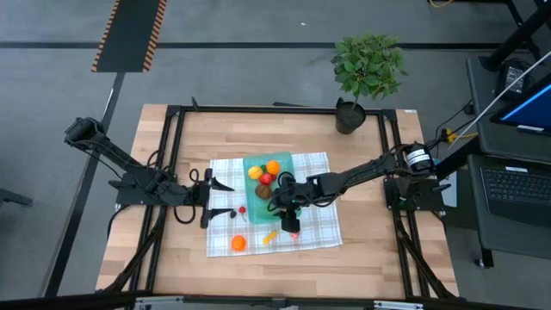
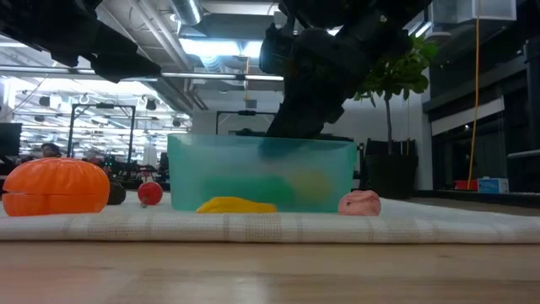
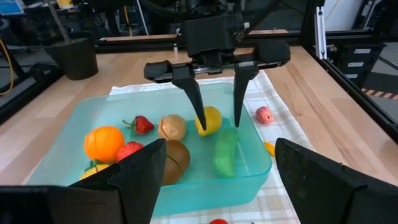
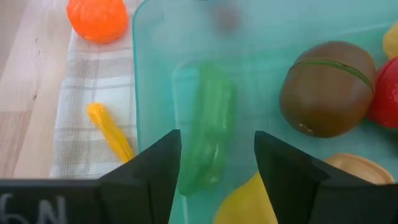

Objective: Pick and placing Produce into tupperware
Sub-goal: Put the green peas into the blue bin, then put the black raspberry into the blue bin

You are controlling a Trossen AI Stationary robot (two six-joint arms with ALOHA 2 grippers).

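Two dark end effectors are working over the wooden bench (image 1: 172, 258), where a white-and-grey checked cloth (image 1: 318, 226) is lying. The right end effector (image 3: 219, 122) is hanging above the shallow translucent teal plastic container (image 3: 81, 121), its fingers (image 3: 193, 99) standing apart and gripping nothing, with a green elongated toy vegetable (image 3: 225, 151) lying on the container floor just below the tips. The left end effector (image 1: 222, 197) is hovering beside the cloth's left edge, its fingers spread and empty.

Inside the container, an orange round toy fruit (image 3: 103, 142), a red toy strawberry (image 3: 142, 125), a tan round piece (image 3: 172, 127), a brown kiwi-like piece (image 3: 174, 160) and a yellow lemon-like piece (image 3: 211, 119) are resting near one another. Outside it, on the cloth, an orange toy pumpkin (image 2: 56, 187), a yellow elongated piece (image 2: 236, 204), a small pink piece (image 2: 359, 203) and a small red piece (image 2: 150, 193) are lying apart. A leafy potted plant (image 1: 368, 73) is standing at the bench's far edge.
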